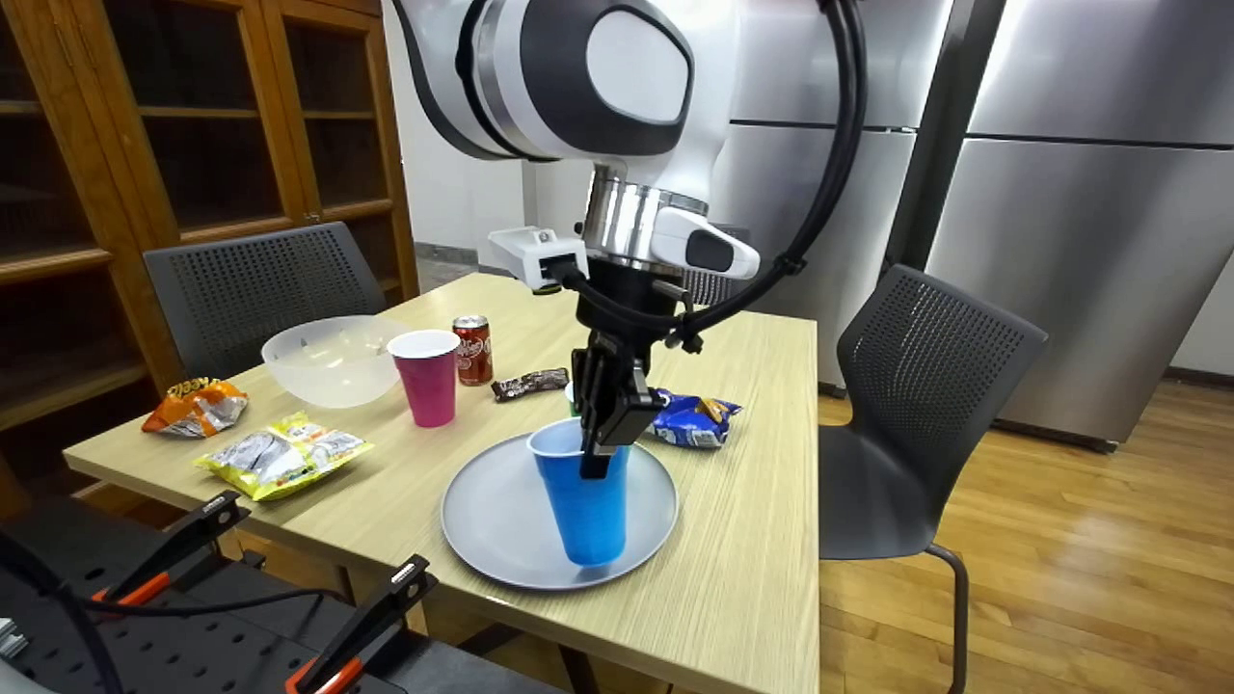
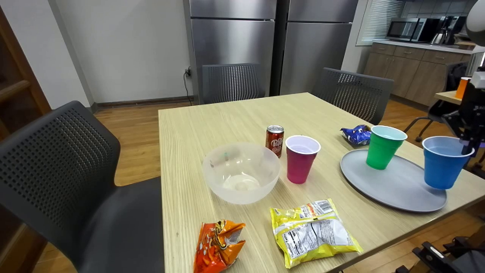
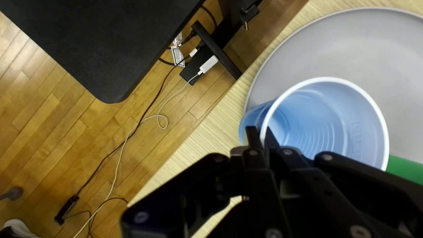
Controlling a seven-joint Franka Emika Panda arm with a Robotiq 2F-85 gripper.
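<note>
My gripper (image 3: pixel 263 135) is shut on the rim of a blue cup (image 3: pixel 317 115), one finger inside the cup and one outside. In both exterior views the cup (image 1: pixel 585 511) (image 2: pixel 442 170) is over the near part of a round grey plate (image 1: pixel 487 516) (image 2: pixel 396 189). Whether its base touches the plate I cannot tell. A green cup (image 2: pixel 383 148) stands on the same plate, behind the blue one. Only a sliver of it shows past the gripper in an exterior view, and the wrist view has a green strip of it (image 3: pixel 404 168). The blue cup looks empty inside.
Also on the table are a magenta cup (image 1: pixel 431 381), a frosted bowl (image 1: pixel 333 361), a soda can (image 1: pixel 472 350), a dark wrapped bar (image 1: pixel 530 384), and blue (image 1: pixel 696 421), yellow (image 1: pixel 284 455) and orange (image 1: pixel 198 407) snack bags. Chairs surround it; the table's edge runs close beside the plate.
</note>
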